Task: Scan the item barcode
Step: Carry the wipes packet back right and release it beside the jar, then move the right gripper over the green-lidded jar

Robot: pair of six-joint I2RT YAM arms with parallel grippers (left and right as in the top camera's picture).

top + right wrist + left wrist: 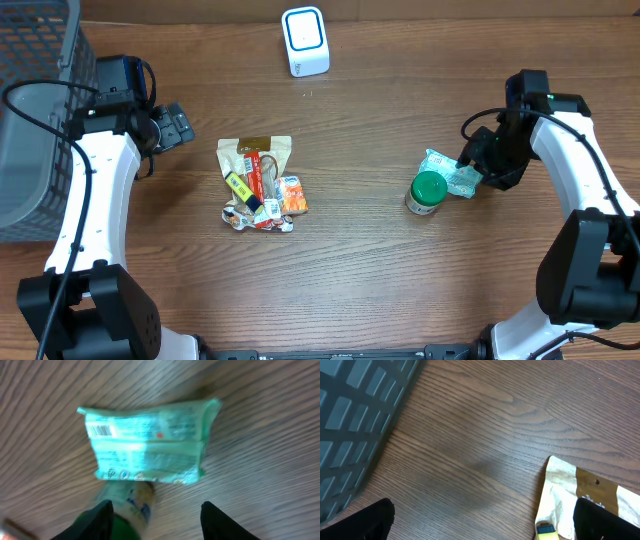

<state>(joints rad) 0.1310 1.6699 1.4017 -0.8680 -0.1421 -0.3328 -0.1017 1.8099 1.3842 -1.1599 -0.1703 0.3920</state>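
Lying on the brown wooden tabletop (360,270), the soft green plastic packet (147,445) looks unscanned, left pincer (485,522) and right pincer (157,515) both open and empty.

I work at a mock shop checkout: wood-grain counter (380,290), white barcode scanner (304,40), grey basket (40,50), small heap of packaged goods (258,185).

Overhead straight down on table (360,260), left wrist over bare table between basket and pouch (560,490), right wrist close over packet (150,445), both visible overhead
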